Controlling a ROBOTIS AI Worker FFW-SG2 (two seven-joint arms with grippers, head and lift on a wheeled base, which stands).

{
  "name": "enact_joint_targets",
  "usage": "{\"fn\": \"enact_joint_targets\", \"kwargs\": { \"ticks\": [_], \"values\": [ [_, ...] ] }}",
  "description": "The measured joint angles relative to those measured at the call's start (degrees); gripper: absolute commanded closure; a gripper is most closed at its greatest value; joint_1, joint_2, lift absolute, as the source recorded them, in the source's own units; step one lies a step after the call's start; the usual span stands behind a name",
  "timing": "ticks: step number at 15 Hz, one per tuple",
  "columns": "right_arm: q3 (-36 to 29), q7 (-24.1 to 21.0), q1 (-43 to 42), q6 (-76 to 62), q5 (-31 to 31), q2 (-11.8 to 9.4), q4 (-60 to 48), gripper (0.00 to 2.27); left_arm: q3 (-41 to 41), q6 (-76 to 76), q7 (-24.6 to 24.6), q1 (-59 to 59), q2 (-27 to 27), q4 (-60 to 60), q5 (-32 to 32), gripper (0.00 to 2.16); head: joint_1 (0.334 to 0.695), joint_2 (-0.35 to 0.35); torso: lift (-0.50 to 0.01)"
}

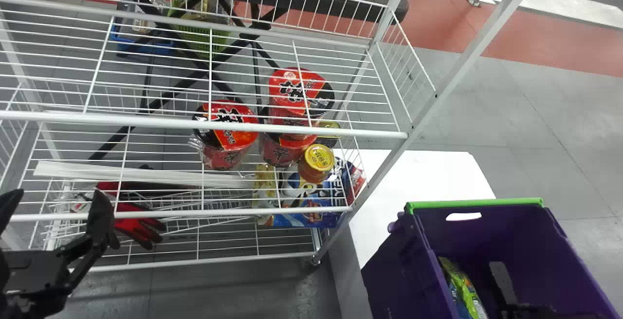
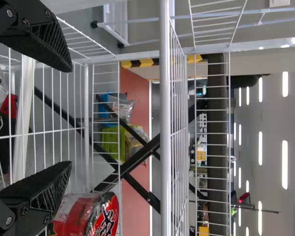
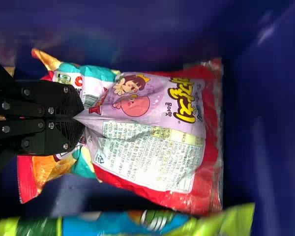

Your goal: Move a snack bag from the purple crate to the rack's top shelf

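Ridged fingers (image 3: 73, 102), crinkled snack bag (image 3: 150, 130) between.

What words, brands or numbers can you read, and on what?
None that I can quote with certainty.
Snack bag in the right hand: sideways yellow lettering; fine print too small.
Red tubs: bold lettering behind wires.
Yellow jar lid: print too small.
Blue pack: lettering partly hidden by wires.

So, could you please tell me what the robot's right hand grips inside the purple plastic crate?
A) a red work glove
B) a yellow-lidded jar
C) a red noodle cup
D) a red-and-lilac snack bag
D: the right hand's black fingers are shut on the lilac film of the red-and-lilac snack bag.
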Motion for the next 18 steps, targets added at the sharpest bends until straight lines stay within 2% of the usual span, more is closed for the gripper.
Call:
{"fn": "enact_joint_targets", "kwargs": {
  "ticks": [5,18],
  "values": [
    [-1.1,-0.5,3.6,-0.7,0.2,3.3,-6.4,2.26,-0.1,0.0,0.0,-0.2,-0.1,0.2,0.0,0.16,0.695,-0.35,-0.391],
    [-7.4,0.9,5.8,-1.5,0.7,3.1,-10.5,2.26,-1.1,0.0,0.0,-0.7,-0.1,0.5,-0.4,0.16,0.695,-0.35,-0.339]
  ]
}}
